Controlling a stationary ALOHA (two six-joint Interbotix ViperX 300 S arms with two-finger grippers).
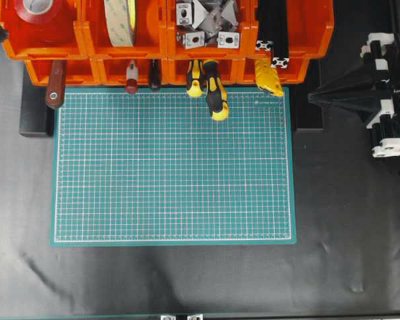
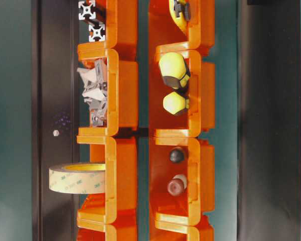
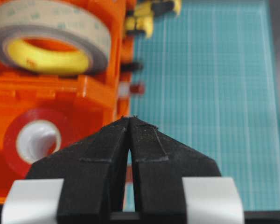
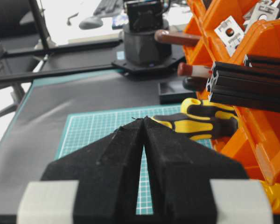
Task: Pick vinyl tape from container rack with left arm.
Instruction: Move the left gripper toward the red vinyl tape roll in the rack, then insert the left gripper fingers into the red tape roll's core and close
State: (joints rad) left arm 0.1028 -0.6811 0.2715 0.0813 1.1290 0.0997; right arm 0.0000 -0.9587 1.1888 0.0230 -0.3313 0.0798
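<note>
The container rack (image 1: pixel 167 40) lines the desk's far edge, bins facing up for reach from above. The vinyl tape (image 1: pixel 40 10) lies flat in its far-left corner bin. Beside it, the left pincer (image 3: pixel 130 122) is clenched, empty.

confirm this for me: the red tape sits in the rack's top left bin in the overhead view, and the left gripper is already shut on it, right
Not quite. The red tape does sit in the orange rack's top left bin, but the left gripper is not shut on it. The left wrist view shows the fingertips closed together on nothing, in front of the rack, with the tape untouched in its bin.
</note>
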